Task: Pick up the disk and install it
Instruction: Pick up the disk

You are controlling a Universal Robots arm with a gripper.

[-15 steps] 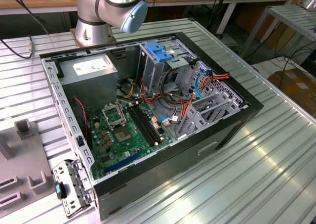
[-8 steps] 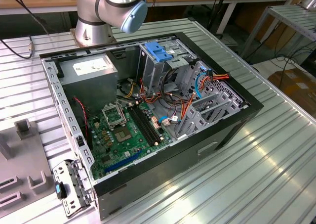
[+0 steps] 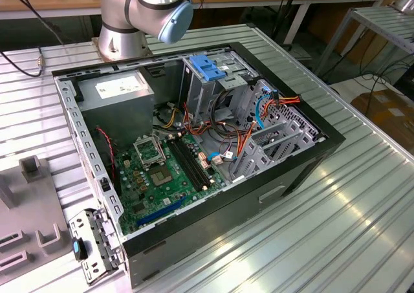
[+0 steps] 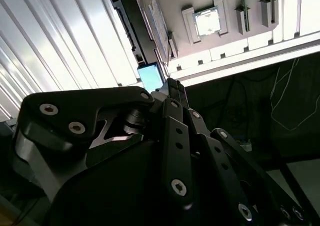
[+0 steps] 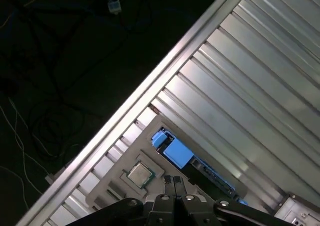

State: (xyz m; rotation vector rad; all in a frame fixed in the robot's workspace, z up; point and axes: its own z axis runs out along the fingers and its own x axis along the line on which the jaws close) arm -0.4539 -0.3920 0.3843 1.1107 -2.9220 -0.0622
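Blue plastic is marking out the disk (image 5: 207, 173) for me: a broad light-blue tab (image 5: 172, 152) is sticking up at its near end, and a smaller blue piece is showing at the far end. The disk is sitting on edge at the rim of the grey fixture (image 5: 116, 182), just beside the processor chip (image 5: 141, 174) lying in its own recess, out on the ribbed metal table (image 5: 260, 76) and well apart from the open computer case (image 3: 323, 138).

I am judging the task as barely begun. Nothing is being carried, the pick-up is not yet done, and the whole installation is remaining. Inside the case, the metal cage (image 3: 213, 92) with its light-blue latch is standing without a drive that I can make out.

My gripper (image 5: 173, 180) is hanging above the tab end of the disk, apart from it. In both wrist views its two fingers are pressing together with only a thin seam between them, clamping nothing.

As for the lie of the disk, it is presenting its thin edge up to me, with one broad, pale face (image 4: 156, 21) turning toward the chip in the second wrist view. Its long axis is running parallel to the table's ribs and along the fixture's side, tab end nearest my fingertips and the other end pointing away along the ribs.
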